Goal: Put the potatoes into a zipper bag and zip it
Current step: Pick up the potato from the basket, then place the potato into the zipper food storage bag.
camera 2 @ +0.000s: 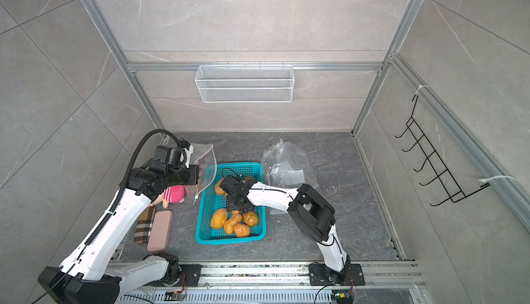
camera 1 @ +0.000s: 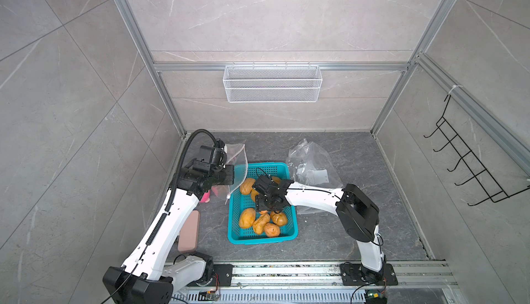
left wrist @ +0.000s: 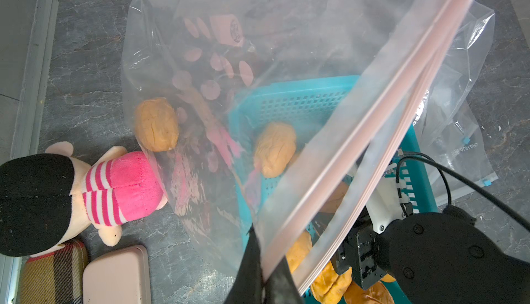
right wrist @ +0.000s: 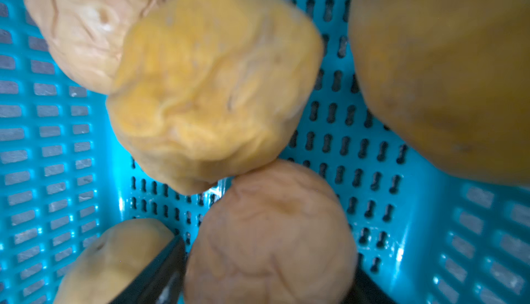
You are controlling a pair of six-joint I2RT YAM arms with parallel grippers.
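My left gripper is shut on the rim of the clear zipper bag, holding it up beside the teal basket with its pink zip strip hanging open. One potato shows through the film at the bag's low corner and seems to lie inside. Several wrinkled orange potatoes lie in the basket in both top views. My right gripper reaches down into the basket. In the right wrist view its fingers are open around a tan potato. My left gripper is largely hidden by the wrist.
A pink plush toy, a plaid pouch and a pink case lie left of the basket under my left arm. A crumpled clear plastic bag lies right of the basket. A wire basket hangs on the back wall, a hook rack on the right.
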